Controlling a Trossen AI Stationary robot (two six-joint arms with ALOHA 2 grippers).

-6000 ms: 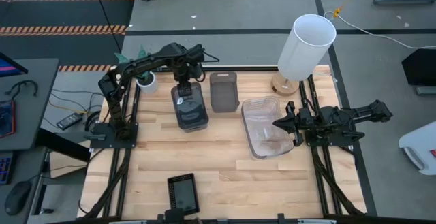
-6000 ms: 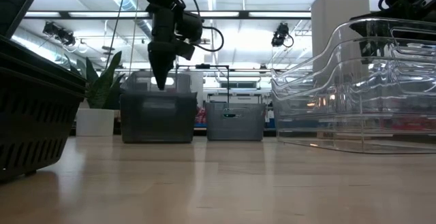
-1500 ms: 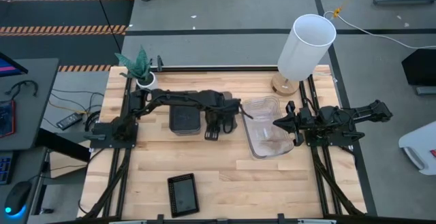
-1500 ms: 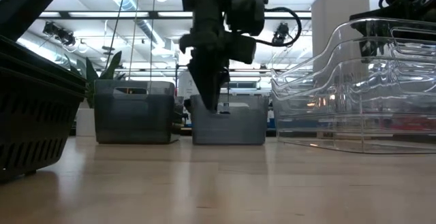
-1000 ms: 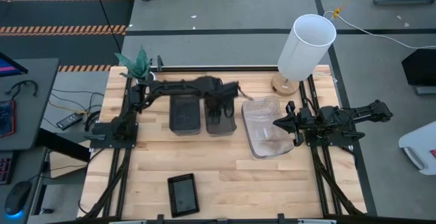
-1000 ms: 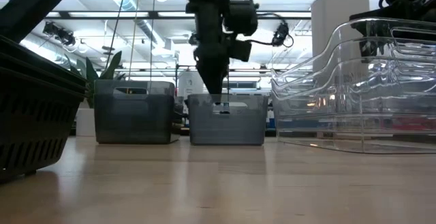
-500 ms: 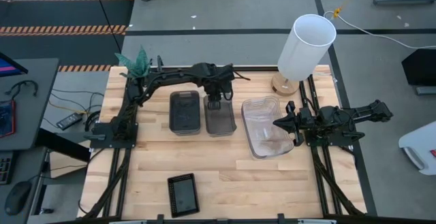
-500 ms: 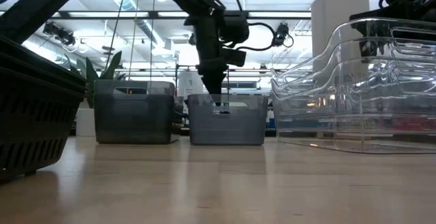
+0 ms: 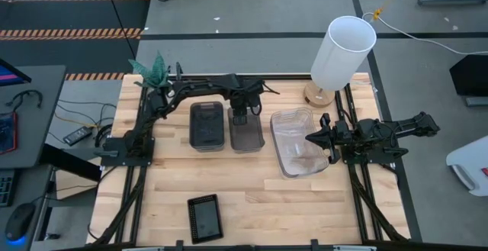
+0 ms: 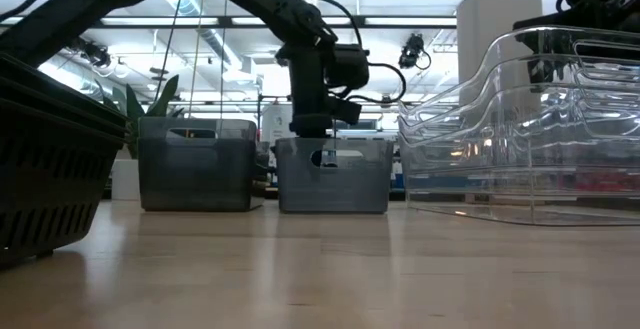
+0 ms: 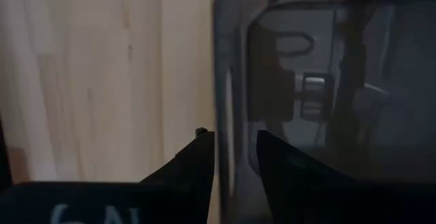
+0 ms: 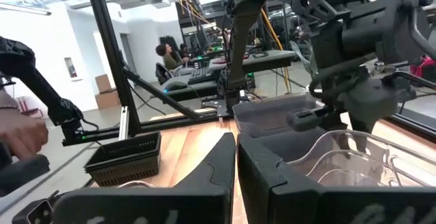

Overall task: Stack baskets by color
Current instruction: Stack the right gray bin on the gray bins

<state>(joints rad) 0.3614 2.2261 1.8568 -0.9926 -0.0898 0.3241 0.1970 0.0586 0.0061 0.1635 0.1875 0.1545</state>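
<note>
Two smoky grey baskets stand side by side at the table's far middle: one (image 9: 207, 127) on the left, one (image 9: 248, 138) on the right. My left gripper (image 9: 239, 118) points down over the far end of the right one (image 10: 333, 179), open, with one finger on each side of that end wall (image 11: 228, 108). A stack of clear baskets (image 9: 296, 148) sits to the right. A black basket (image 9: 204, 217) rests near the front edge. My right gripper (image 9: 309, 138) hangs shut and level above the clear stack's right side, touching nothing. My left gripper comes at the right grey basket's far end wall (image 11: 230, 81) from above, one finger (image 11: 279, 163) inside the basket and one (image 11: 197, 159) outside. The basket stands flat on the table. Whether the fingers touch the wall, I cannot tell.
A tall white cylinder (image 9: 343, 53) stands at the far right corner and a small potted plant (image 9: 156, 72) at the far left. Bare wood lies between the grey baskets and the black one. In the low view the black basket (image 10: 40, 169) looms at the near left.
My left gripper has gone rightward from the left grey basket to the right one and sunk, so that its fingers now reach below the rim at the far end wall. The grey baskets have moved toward the table's near edge.
</note>
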